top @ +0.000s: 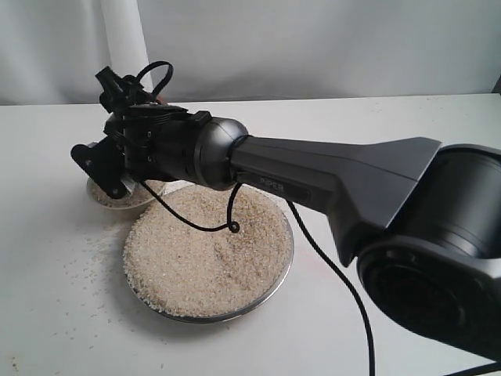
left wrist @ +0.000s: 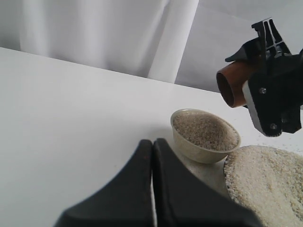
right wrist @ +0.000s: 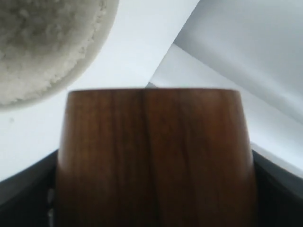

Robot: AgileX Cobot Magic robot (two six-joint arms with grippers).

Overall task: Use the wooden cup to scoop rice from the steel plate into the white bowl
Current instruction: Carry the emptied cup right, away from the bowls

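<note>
The right tool (left wrist: 253, 75) is clamped around the wooden cup (left wrist: 234, 82), one finger on each side of its rounded wall, and holds it up off the surface (top: 63, 313). The cup lies tipped on its side, its dark mouth turned sideways (whether any grains remain inside cannot be told). It hangs close above the white bowl (left wrist: 204, 137) without touching it, a little toward the side where the big dish stands. The bowl is heaped to the brim with rice and sits on the surface just beside the steel plate (top: 283, 270). The plate is the nearer of the two in the exterior view. Rice (top: 207, 251) covers the plate in a broad, low mound reaching almost to the shiny rim, and loose grains are scattered over the surface around both dishes. The right arm (top: 329, 176) stretches across from the right, over the far part of the plate, and hides most of the bowl in the exterior view. A thin black cable (top: 196, 225) droops from it onto the rice. The left tool (left wrist: 152, 146) is closed with nothing in it, its two dark fingers pressed together, high over the bare surface and apart from the bowl.
</note>
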